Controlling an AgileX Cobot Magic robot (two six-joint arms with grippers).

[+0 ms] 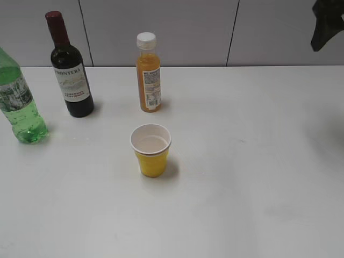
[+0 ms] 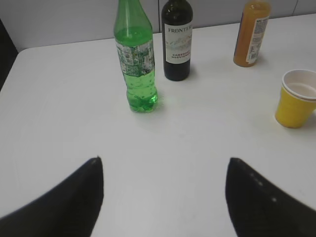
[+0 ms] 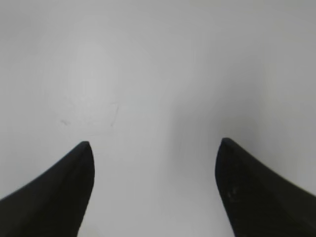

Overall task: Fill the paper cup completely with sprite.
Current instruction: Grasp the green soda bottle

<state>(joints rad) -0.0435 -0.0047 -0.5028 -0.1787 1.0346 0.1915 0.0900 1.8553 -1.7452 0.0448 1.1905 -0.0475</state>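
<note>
The yellow paper cup [image 1: 151,149] stands upright near the middle of the white table [image 1: 252,177], its white inside showing down to the bottom; it looks empty, though from this slant a thin layer of clear liquid would be hard to make out. Over at the left edge of the exterior view stands the sprite [image 1: 19,102], a green plastic bottle with a pale label, upright, with clear liquid filling its lower part up to around the label. Behind the cup, toward the grey wall, are a dark wine bottle [image 1: 70,67] with a red-capped neck and an orange juice bottle [image 1: 148,72] with a white cap, both upright and apart from each other. The cup sits well apart from all three bottles, a little in front of the juice. The left gripper [image 2: 164,163] hangs over bare table with its two dark fingers [image 2: 74,197] spread wide, nothing between them, the sprite standing ahead of it and clear of it. The right gripper [image 3: 154,143] is likewise spread wide above plain white tabletop, holding and touching nothing; in the exterior view only a dark piece of that arm shows at the top right corner.
</note>
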